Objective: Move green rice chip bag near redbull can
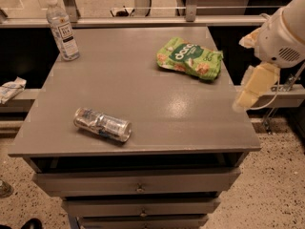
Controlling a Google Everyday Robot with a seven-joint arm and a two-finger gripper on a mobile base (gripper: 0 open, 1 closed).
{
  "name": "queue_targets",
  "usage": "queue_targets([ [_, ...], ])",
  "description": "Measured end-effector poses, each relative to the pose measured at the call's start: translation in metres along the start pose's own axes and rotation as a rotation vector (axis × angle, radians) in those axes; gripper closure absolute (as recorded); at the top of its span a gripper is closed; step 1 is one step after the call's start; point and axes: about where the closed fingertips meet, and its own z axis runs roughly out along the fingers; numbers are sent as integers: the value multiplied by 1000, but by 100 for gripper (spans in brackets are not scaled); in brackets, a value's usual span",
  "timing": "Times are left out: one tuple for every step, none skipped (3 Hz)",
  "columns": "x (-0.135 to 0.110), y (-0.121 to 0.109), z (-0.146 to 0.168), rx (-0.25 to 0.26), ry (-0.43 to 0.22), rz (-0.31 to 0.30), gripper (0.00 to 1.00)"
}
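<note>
The green rice chip bag (190, 58) lies flat on the grey table top (157, 101), at the far right. The redbull can (102, 124) lies on its side near the front left of the table, well apart from the bag. My gripper (252, 87) hangs off the table's right edge, to the right of the bag and a little nearer the front. It holds nothing and touches neither thing.
A clear water bottle (62, 28) with a white cap stands at the far left corner. Drawers (138, 180) sit under the table top. A white crumpled item (10, 88) lies on a ledge to the left. A rail runs behind the table.
</note>
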Motion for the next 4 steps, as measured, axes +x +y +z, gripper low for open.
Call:
queue_targets([
  [-14, -59, 45, 36, -130, 50, 0],
  [-34, -132, 91, 67, -266, 142, 0],
  [-44, -161, 119, 57, -312, 203, 0],
  [-43, -173, 147, 35, -311, 257, 16],
])
